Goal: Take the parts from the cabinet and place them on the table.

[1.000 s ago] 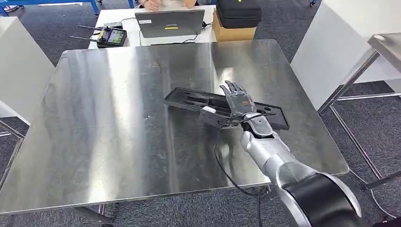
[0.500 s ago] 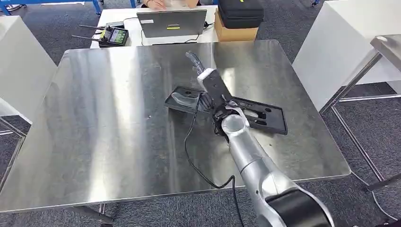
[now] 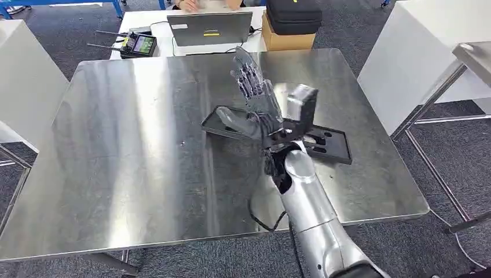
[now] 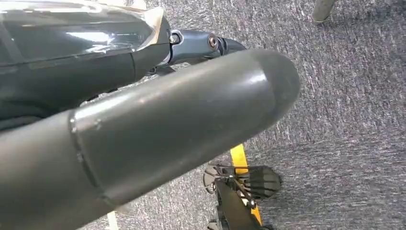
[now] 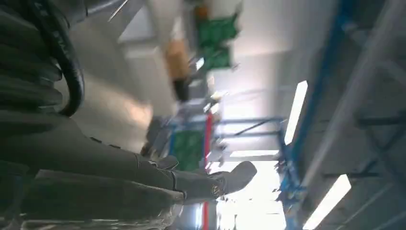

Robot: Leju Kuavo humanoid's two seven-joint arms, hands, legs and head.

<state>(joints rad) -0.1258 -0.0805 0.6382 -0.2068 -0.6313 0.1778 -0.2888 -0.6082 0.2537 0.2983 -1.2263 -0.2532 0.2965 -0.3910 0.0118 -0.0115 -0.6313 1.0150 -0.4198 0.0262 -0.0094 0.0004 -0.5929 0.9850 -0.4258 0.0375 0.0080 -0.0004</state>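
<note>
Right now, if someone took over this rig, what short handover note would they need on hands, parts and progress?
Right hand: raised above the steel table, fingers spread, holding nothing.
Left hand: hanging over the grey carpet; it is open.
Parts: a long black moulded tray-like part lies flat on the table, right of centre, partly behind the right arm.
Done: that part is on the table and released.
Left: the cabinet is not seen, so any remaining parts cannot be judged; check it before going on.
</note>
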